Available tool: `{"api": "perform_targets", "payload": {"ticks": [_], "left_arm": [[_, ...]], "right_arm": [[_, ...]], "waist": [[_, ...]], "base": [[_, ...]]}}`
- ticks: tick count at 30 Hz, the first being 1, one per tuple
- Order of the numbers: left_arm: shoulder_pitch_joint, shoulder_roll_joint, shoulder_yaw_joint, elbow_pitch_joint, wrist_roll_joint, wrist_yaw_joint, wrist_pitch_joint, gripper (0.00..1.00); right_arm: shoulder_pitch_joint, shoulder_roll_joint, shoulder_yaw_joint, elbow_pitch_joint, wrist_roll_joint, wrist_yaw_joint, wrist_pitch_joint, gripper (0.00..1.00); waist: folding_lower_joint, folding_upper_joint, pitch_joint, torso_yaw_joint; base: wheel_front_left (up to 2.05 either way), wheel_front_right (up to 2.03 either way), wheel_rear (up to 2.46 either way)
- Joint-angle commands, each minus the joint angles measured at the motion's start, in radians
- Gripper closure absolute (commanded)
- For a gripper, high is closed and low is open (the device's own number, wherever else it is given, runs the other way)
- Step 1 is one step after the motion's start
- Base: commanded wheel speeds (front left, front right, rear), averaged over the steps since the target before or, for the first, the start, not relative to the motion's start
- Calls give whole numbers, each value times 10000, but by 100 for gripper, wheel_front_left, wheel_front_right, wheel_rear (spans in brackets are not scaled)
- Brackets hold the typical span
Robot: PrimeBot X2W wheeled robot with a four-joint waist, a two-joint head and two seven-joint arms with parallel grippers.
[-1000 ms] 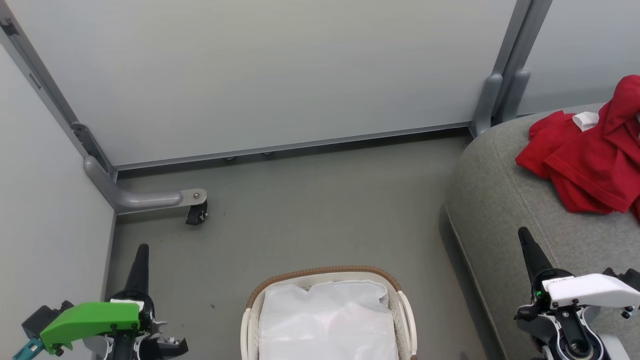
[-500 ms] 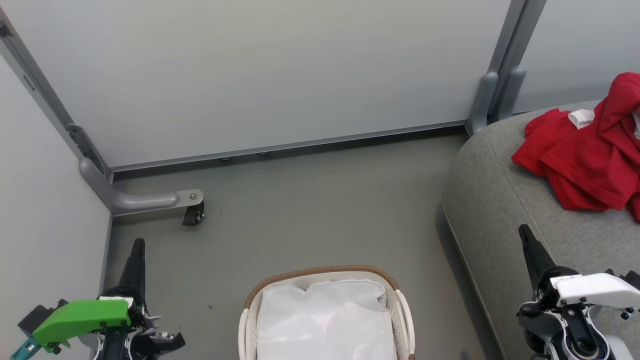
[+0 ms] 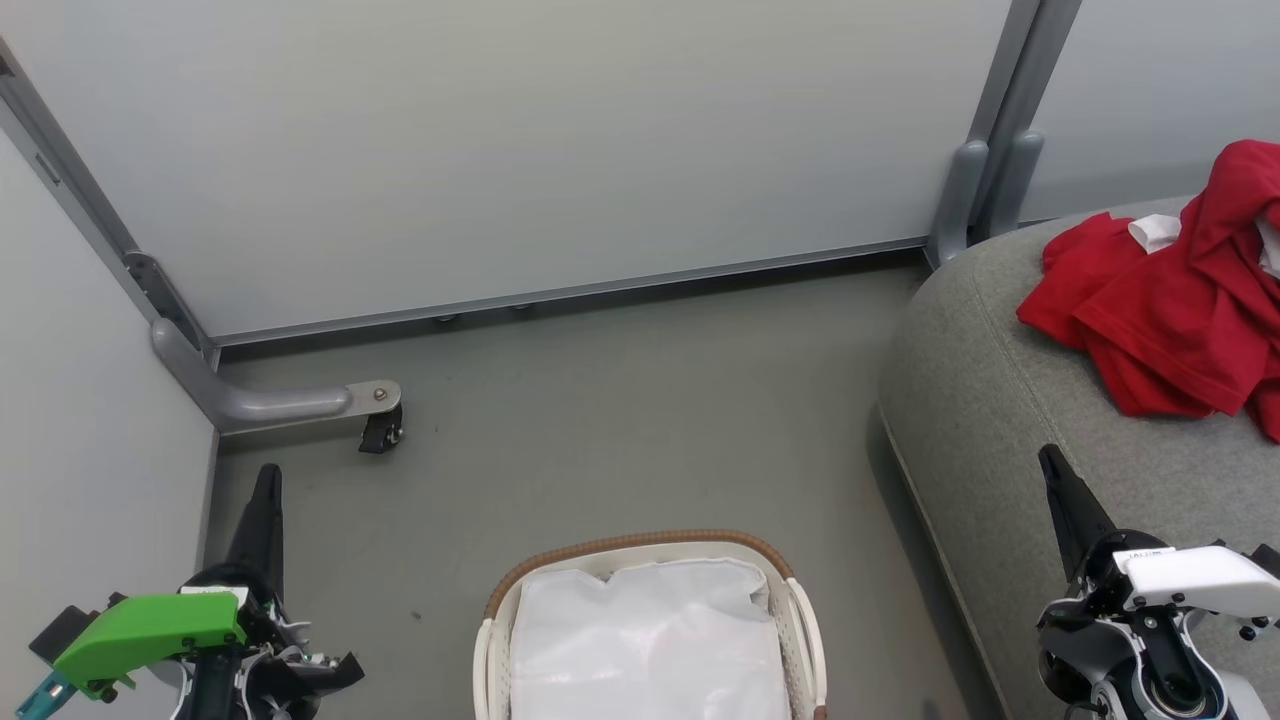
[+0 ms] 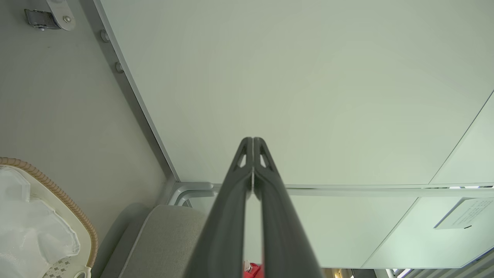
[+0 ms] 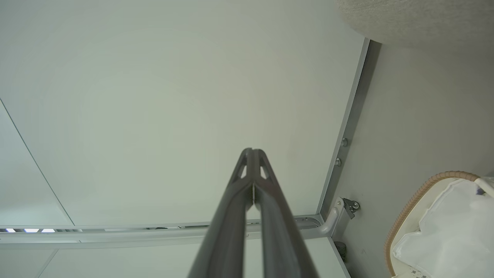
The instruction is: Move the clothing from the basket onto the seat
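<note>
Several folds of bright red soft fabric make up the clothing, which lies in a crumpled heap on the seat. A scrap of white trim shows near the top of the heap. The seat is a light grey cushion in a woven upholstery, with a rounded corner and a stitched seam following its edge. The head view's right edge cuts the heap off, so the number of garments cannot be told, and no lettering can be made out.

The basket stands on the smooth grey floor. It is oval white plastic with a brown woven-look rim, and its near half is cut off by the bottom edge. A crinkled, filmy white sheet covers its inside and hides whatever lies beneath.

The left tool hangs over the floor to the left of the basket, well apart from the clothing. Its long dark fingers are pressed together to a point with nothing between them. The right tool is likewise closed and empty. It is over the seat's front part, near the red heap but clear of it.
</note>
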Motion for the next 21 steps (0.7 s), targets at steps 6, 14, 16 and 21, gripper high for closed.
{"api": "perform_targets", "payload": {"ticks": [6, 14, 16, 21], "left_arm": [[-88, 33, 28, -13, -35, -44, 36, 100], [-88, 33, 28, -14, -36, -44, 36, 100], [-88, 33, 28, -14, -36, -44, 36, 100], [-88, 33, 28, -15, -36, -44, 36, 100]], "right_arm": [[31, -58, -20, -48, 29, -3, 16, 100], [31, -58, -19, -47, 31, -3, 16, 100], [31, -58, -19, -47, 30, -3, 16, 100], [31, -58, -19, -47, 32, -2, 15, 100]], "waist": [[0, 0, 0, 0], [0, 0, 0, 0], [0, 0, 0, 0], [0, 0, 0, 0]], "base": [[0, 0, 0], [0, 0, 0], [0, 0, 0], [0, 0, 0]]}}
